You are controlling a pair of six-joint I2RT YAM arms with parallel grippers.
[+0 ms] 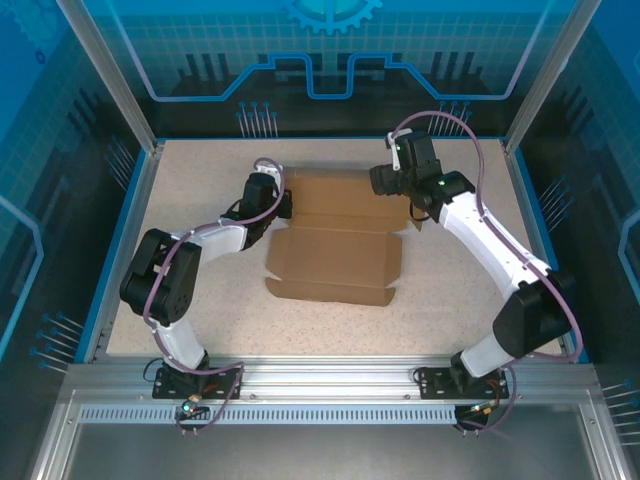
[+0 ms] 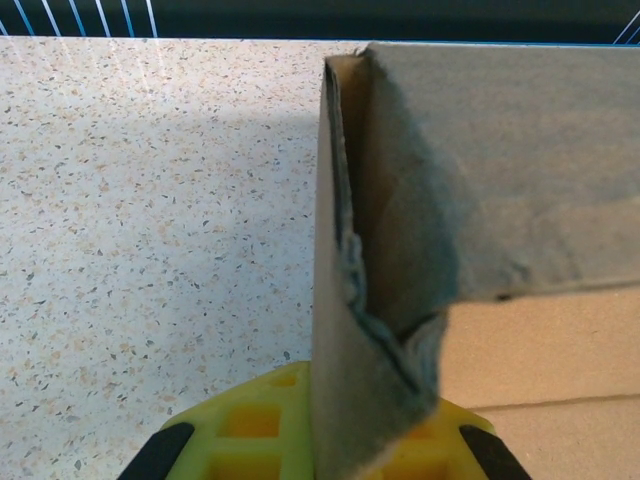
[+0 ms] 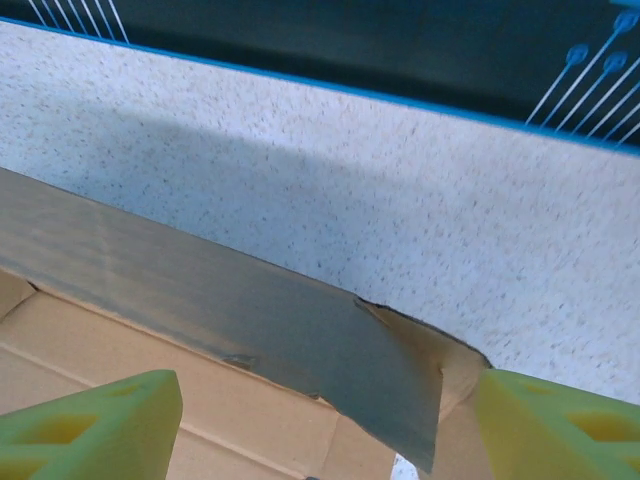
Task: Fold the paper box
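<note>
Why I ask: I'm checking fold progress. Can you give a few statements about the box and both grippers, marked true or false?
1. The left gripper is shut on a flap of the box. True.
2. The right gripper is clamped on the box. False: its jaws stand wide open near a corner of the box.
3. The box is folded fully closed. False: it lies open, inside facing up.
4. The box rests on the speckled table. True.

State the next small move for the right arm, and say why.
Probably lower the right tool to steady the raised far wall of the paper box: its jaws stand open above that wall, gripping nothing, while the left tool pinches the corner flap.
</note>
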